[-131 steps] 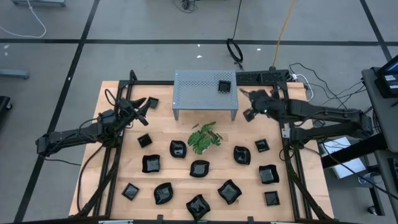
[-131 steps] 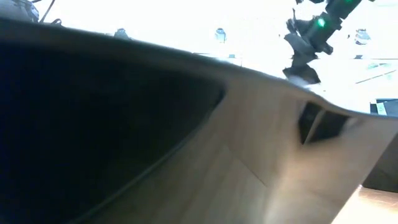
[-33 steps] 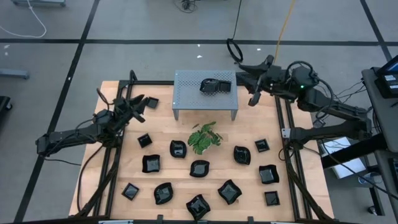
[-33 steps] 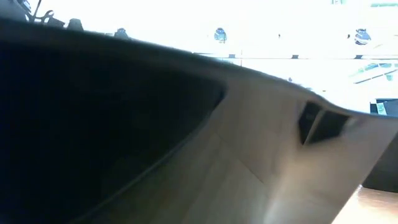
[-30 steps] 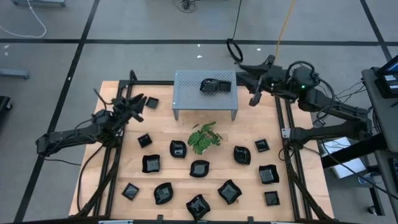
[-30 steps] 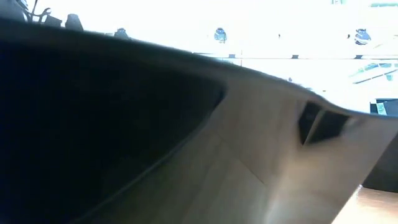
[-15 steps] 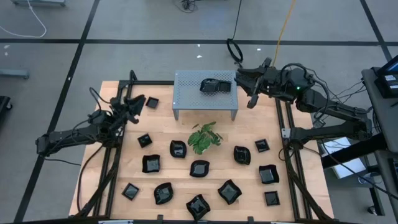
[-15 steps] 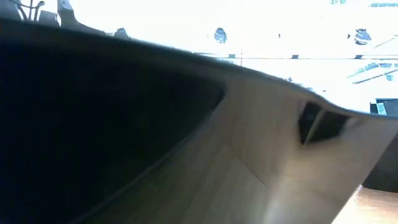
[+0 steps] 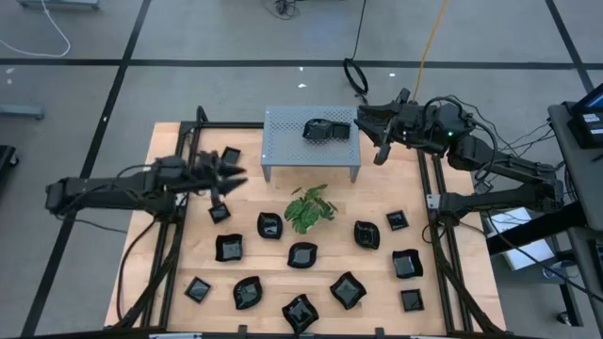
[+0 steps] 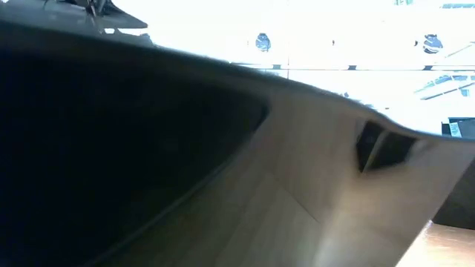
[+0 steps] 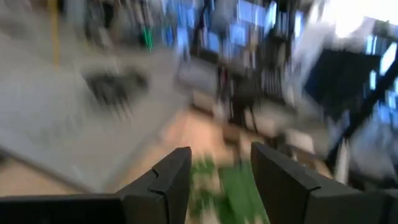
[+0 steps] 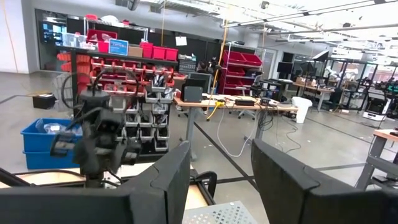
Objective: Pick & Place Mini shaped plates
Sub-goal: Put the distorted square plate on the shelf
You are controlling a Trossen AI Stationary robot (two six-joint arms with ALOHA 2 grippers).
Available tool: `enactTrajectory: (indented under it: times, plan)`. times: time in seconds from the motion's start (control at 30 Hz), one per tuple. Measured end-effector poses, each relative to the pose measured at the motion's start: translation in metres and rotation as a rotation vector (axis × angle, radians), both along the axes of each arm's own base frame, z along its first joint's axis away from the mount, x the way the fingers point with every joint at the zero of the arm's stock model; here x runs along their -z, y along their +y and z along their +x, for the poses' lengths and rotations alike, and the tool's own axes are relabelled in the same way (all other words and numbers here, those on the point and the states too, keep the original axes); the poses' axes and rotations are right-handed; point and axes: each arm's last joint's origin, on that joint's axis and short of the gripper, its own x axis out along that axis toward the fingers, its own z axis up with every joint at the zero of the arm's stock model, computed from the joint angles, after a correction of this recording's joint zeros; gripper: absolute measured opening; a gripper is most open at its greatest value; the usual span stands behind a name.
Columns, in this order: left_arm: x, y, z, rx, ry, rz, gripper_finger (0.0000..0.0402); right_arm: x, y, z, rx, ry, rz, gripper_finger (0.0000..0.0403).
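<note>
Left hand (image 9: 229, 176) open above small plate (image 9: 219, 213), near stand (image 9: 283, 137)

A wooden table (image 9: 452, 282) carries black mini plates (image 9: 301, 255), a plant (image 9: 310, 208) and a perforated stand (image 9: 287, 141).

Robotics workshop, red parts bins (image 12: 102, 46), workbenches (image 12: 239, 102), concrete floor (image 9: 236, 38)

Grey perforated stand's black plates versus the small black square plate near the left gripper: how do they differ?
The plates on the grey perforated metal stand sit raised, as a dark cluster; the small black square plate lies alone on the wooden table. The cluster looks larger. Both are glossy black, and neither is held.
</note>
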Motion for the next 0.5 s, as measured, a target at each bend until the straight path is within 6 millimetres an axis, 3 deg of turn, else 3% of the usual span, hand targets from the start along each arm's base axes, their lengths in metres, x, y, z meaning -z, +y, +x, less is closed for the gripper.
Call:
enactTrajectory:
  times: [0.3, 0.5]
  plan:
    - [0.005, -0.03, 0.027, 0.297, 0.594, -0.141, 0.017, 0.002, 0.0, 0.0, 0.0, 0.017, 0.005, 0.0155]
    - [0.025, -0.058, 0.036, 0.452, 0.832, -0.128, 0.017, 0.008, 0.0, 0.001, 0.0, 0.083, 0.015, 0.0155]
